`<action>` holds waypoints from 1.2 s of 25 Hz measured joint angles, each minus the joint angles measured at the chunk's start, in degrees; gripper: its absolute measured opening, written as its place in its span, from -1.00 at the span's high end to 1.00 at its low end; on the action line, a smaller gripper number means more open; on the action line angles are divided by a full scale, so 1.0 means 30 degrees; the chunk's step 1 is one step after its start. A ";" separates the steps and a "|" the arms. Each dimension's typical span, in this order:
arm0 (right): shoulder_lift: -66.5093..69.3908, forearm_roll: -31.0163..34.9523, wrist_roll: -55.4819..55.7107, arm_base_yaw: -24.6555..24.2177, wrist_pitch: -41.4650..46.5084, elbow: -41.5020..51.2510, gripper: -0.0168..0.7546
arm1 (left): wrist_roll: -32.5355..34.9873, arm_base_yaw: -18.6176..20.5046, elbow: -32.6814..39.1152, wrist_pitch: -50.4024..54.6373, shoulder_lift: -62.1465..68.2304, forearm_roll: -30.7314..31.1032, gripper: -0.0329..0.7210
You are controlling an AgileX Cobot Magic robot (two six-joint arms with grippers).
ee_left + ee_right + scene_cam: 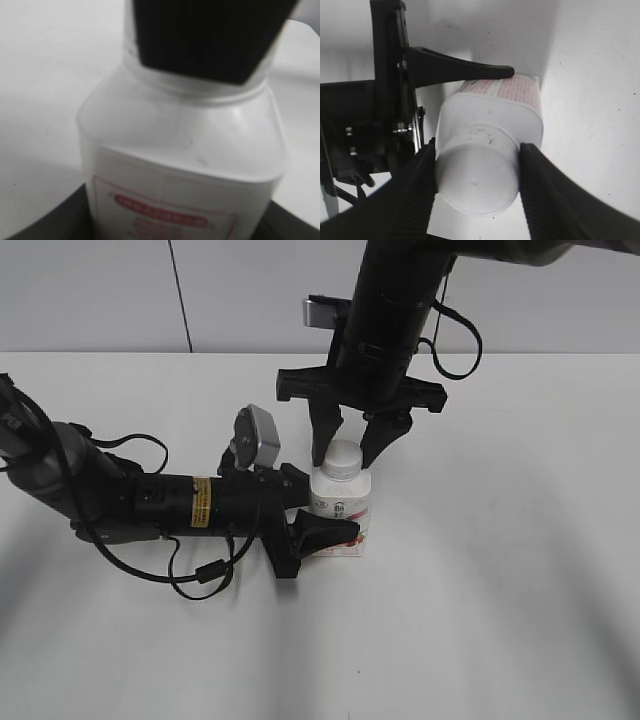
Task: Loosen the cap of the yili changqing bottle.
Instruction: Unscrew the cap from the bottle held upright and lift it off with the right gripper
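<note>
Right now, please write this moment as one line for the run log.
left end effector: shut on bottle body | right end effector: shut on cap | bottle: upright on table | cap: on

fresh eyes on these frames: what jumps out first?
The yili changqing bottle stands upright mid-table, pinched at its body by the left tool reaching in from the left. From above, the right tool clamps the white cap, one finger on each side.
</note>
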 joint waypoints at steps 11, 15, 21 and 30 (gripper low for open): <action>0.0000 0.0000 -0.6373 0.0000 0.0000 0.0000 -0.08 | 0.0000 0.0000 0.0017 0.0000 0.0000 -0.0022 -0.16; 0.0000 0.0055 -1.1541 0.0000 0.0000 0.0000 -0.08 | 0.0017 0.0000 0.0017 -0.0016 0.0000 -0.0004 -0.16; 0.0000 0.0137 -1.6901 0.0000 0.0000 0.0000 -0.07 | 0.0075 0.0000 0.0017 -0.0019 0.0000 0.0034 -0.16; 0.0000 0.0142 -2.3018 0.0000 0.0000 -0.0007 -0.07 | 0.0075 0.0000 0.0017 -0.0019 0.0000 0.0034 -0.16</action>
